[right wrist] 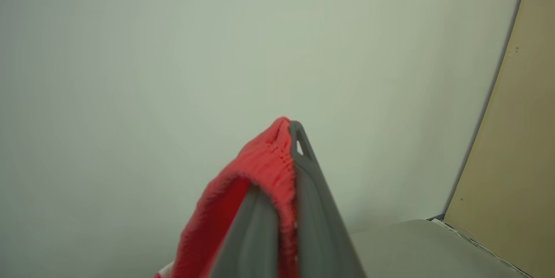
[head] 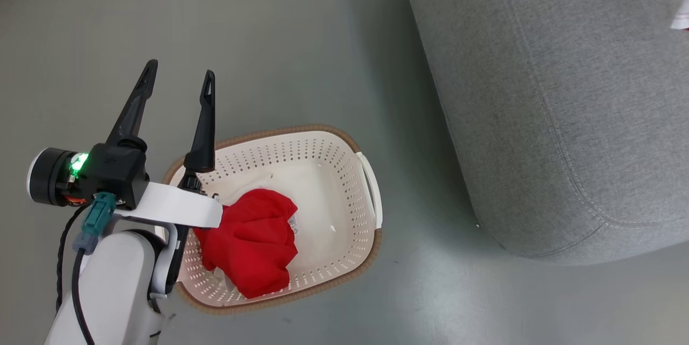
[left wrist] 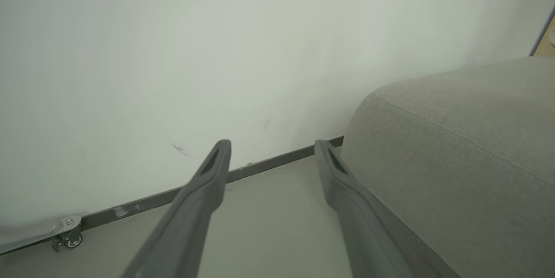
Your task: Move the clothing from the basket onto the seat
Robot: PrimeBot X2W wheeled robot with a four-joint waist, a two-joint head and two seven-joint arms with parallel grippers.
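Observation:
One red piece of clothing (head: 250,243) lies crumpled in the cream basket (head: 344,173) on the floor. My left gripper (head: 180,73) hangs open and empty above the basket's left rim, its fingers pointing away over the floor; in the left wrist view the left gripper (left wrist: 272,148) faces the wall beside the seat (left wrist: 455,161). My right gripper (right wrist: 288,132) is shut on another red piece of clothing (right wrist: 260,169), which drapes over its left finger. The large grey seat (head: 565,108) stands right of the basket. A scrap of red and white fabric (head: 681,16) shows at the right edge over the seat.
Grey floor (head: 301,38) lies open around the basket. A pale wall with a dark skirting (left wrist: 260,167) runs behind, with a small caster wheel (left wrist: 69,239) at its foot. A beige panel (right wrist: 520,139) stands beside the seat's far end.

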